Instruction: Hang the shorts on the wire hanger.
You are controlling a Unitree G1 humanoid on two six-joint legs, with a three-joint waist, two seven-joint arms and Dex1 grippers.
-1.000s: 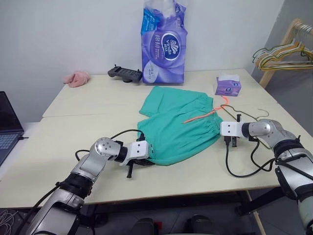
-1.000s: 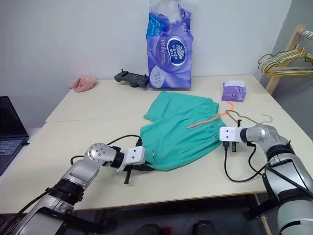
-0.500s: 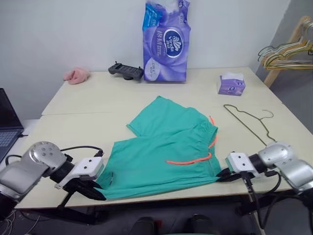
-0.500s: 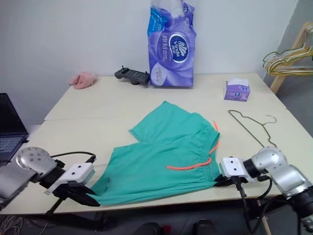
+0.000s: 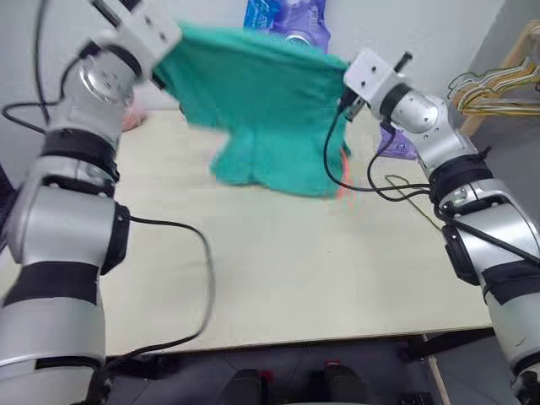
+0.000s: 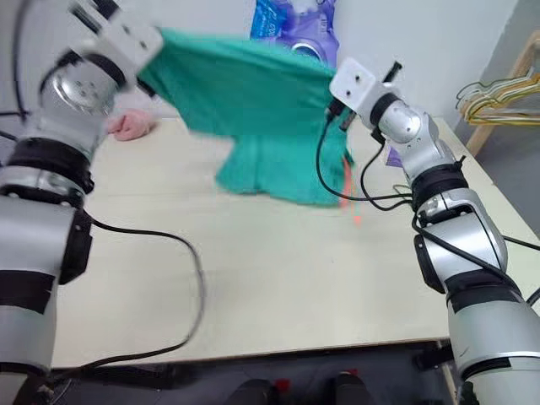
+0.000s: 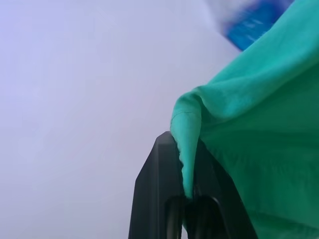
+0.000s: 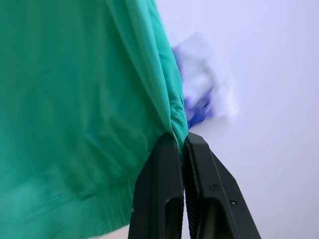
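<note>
The teal-green shorts [image 5: 261, 110] hang in the air above the table, stretched between my two raised grippers. My left gripper [image 5: 160, 66] is shut on one top corner; the left wrist view has the fabric edge [image 7: 187, 149] pinched between its black fingers [image 7: 159, 194]. My right gripper [image 5: 344, 80] is shut on the other top corner, and the cloth [image 8: 172, 112] runs into its closed fingers [image 8: 159, 189]. The orange-red drawstring [image 6: 349, 187] dangles below the right side. A thin dark line on the table under the right arm looks like the wire hanger [image 5: 419, 207], mixed with the arm's cable.
A purple tissue pack [image 5: 291, 17] stands behind the shorts at the wall. A pink fluffy cloth [image 6: 131, 126] lies at the back left. Bunched hangers [image 5: 494, 89] hang on a wooden rack at the right. The pale table [image 5: 278, 270] has free room in front.
Both grippers have risen from the table's front edge, lifting the shorts off the table and holding them spread in the air. The head view has shifted only slightly.
</note>
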